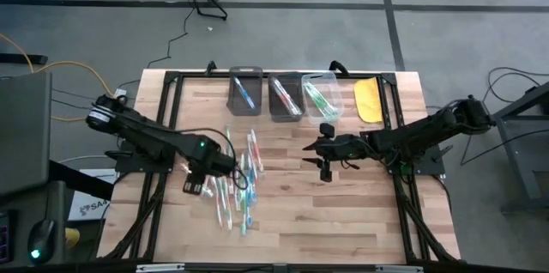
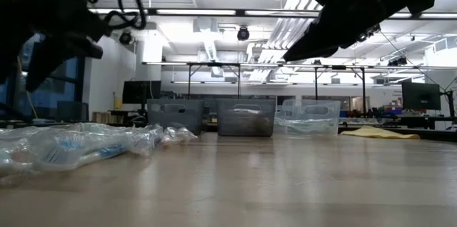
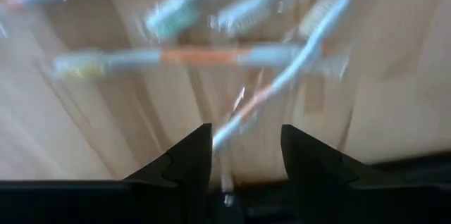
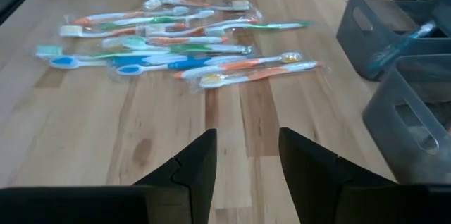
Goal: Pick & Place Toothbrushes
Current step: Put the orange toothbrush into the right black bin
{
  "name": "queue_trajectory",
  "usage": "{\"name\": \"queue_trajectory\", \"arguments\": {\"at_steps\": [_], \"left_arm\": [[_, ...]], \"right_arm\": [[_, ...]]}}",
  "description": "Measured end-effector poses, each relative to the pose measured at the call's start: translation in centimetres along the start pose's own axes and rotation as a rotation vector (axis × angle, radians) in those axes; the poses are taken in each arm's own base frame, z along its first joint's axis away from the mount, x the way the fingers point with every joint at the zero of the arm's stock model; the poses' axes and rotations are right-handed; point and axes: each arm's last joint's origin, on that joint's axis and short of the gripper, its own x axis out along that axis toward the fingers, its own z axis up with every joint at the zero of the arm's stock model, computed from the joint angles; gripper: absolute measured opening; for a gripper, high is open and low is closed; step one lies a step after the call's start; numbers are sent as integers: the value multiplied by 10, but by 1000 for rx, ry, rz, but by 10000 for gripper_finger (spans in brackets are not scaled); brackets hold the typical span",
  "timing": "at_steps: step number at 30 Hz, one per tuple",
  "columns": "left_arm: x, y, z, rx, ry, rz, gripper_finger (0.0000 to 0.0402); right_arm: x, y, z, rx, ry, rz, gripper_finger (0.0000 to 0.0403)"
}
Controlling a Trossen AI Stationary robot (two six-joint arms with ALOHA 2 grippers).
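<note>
My left end effector (image 1: 196,185) hovered low over the heap of toothbrushes (image 1: 238,183) on the table (image 1: 343,213), its fingers partly open with nothing between them; one brush with an orange and white handle lay just in front of the tips, pointing into the gap. My right end effector (image 1: 310,157) waited above bare wood, also partly open and empty, with the heap well ahead of it and the three bins off to one side. In my judgement the task was only at its beginning part: the dark bin (image 1: 244,91) held a blue brush, the middle bin (image 1: 286,96) had a few, and the clear bin (image 1: 322,96) had some green ones, while most of the brushes, still in their wrappers, remained loose in the heap. A yellow flat object (image 1: 369,100) lay beside the clear bin. Many picks were left.
</note>
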Motion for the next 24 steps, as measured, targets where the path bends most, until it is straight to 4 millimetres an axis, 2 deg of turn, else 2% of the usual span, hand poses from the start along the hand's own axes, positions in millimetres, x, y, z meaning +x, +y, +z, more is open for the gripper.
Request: {"name": "queue_trajectory", "arguments": {"at_steps": [8, 13, 24], "left_arm": [[28, -14, -2, 19, 72, 5, 163], [45, -19, -10, 49, 127, 25, 163], [63, -15, -15, 36, 108, 102, 163]], "right_arm": [[-2, 8, 0, -13, -3, 29, 146], [-2, 11, 1, -14, -17, 40, 146], [-2, 11, 4, -7, -45, 42, 146]]}}
